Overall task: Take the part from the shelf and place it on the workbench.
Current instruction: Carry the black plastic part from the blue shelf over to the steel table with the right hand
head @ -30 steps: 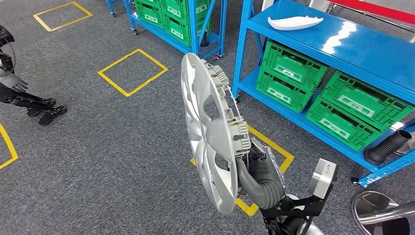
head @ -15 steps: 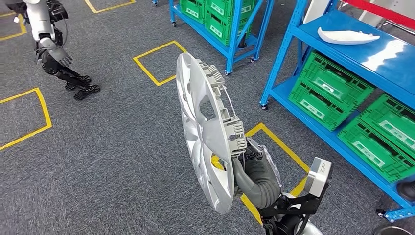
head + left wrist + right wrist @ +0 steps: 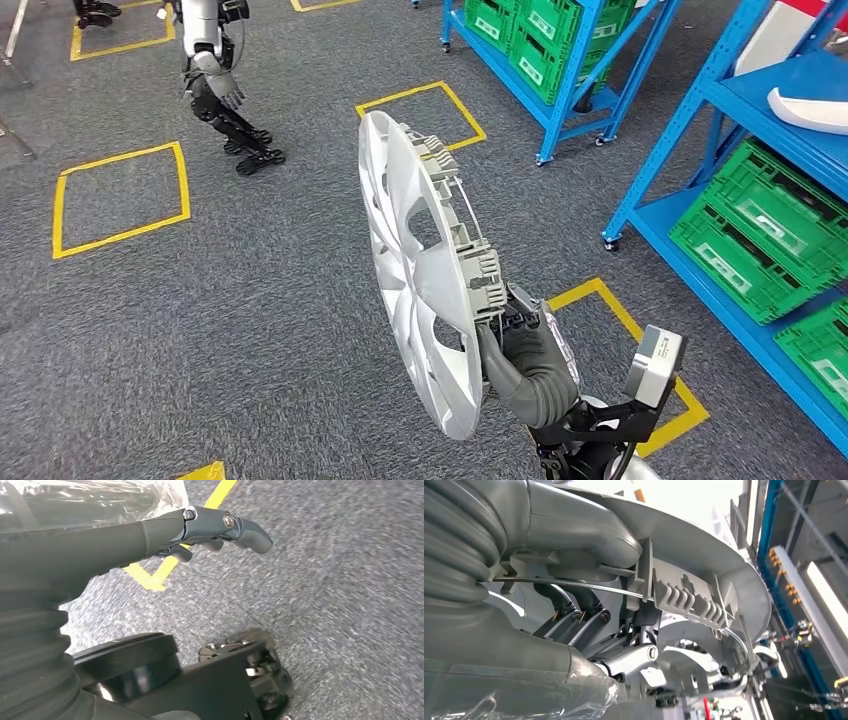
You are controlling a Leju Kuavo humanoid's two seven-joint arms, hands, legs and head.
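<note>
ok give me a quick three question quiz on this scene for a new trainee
1. True or false: the right hand holds the silver hubcap flat, like a tray.
2. What do the green crates sit on? A) the carpet B) blue shelving C) a workbench
3. Fill in: the left hand holds ____.

Key
1. False: the hubcap stands on edge, gripped at its rim.
2. B, the blue shelving.
3. Nothing; it hangs over grey carpet with yellow floor markings.
</note>
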